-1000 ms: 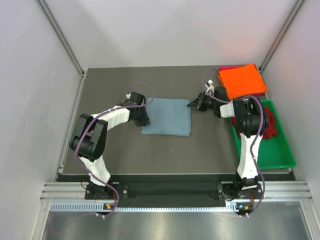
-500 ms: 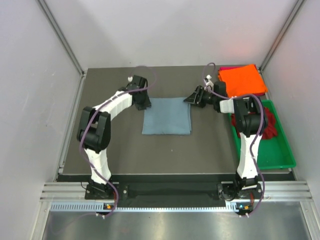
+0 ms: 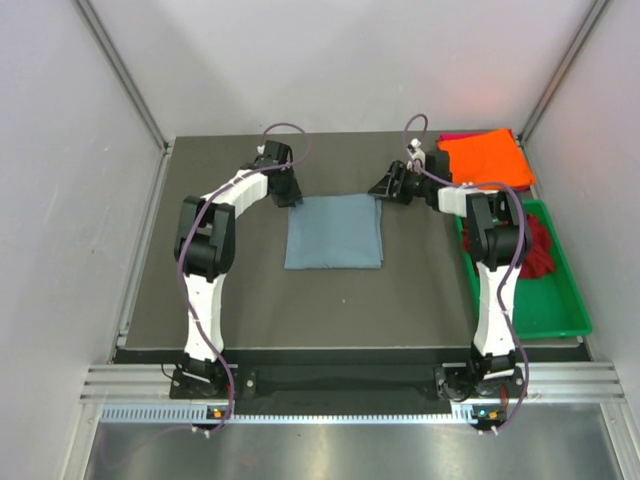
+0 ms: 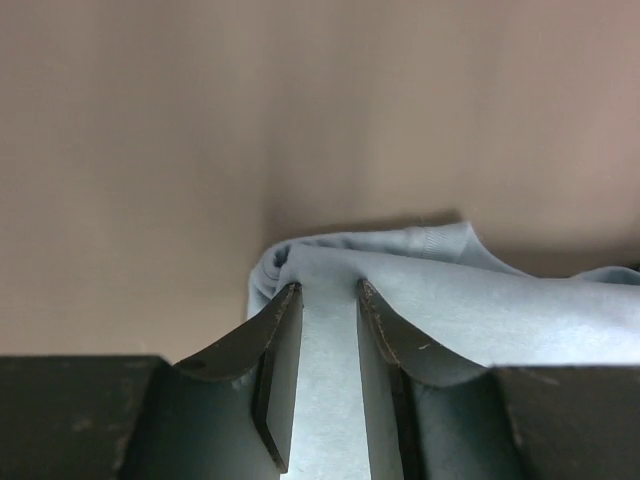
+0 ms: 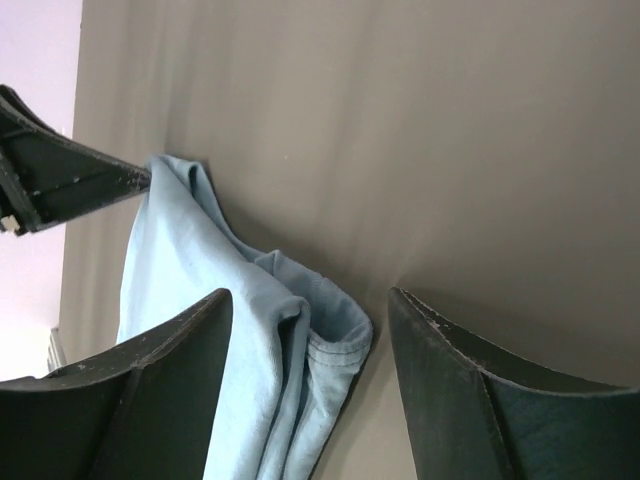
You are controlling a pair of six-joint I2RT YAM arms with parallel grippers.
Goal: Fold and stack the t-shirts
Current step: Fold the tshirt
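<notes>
Here we are at the middle of the desk (image 3: 230,290). The blue-grey t-shirt (image 3: 333,232) lies there as a neat folded rectangle, flat on the surface, and both arms reach out to its far edge, one at each far corner.

The left gripper (image 4: 325,290) is on the far-left corner. Its jaws are drawn close together and blue cloth fills the narrow slot between them, but that is not yet a pinch on the corner. The fabric bunches up in a small hump just past the tips.

Over on the right it looks different. The right gripper (image 5: 310,295) has its jaws spread wide. The far-right corner of the shirt, hem stitching showing, sits in the gap, against one jaw and apart from the other. So it is released, straddling the corner and not yet closed on it.

Why both far corners? My read is that they want the bundle held evenly from both sides, either for one more fold towards the near edge or to carry it over to the pile without it falling open.

The pile waits at the far right corner of the desk, with the orange t-shirt (image 3: 487,160) folded on top of the magenta t-shirt (image 3: 452,137), which shows only as a thin edge. The dark red t-shirt (image 3: 540,245) lies crumpled in the green tray (image 3: 560,325), not yet folded.
</notes>
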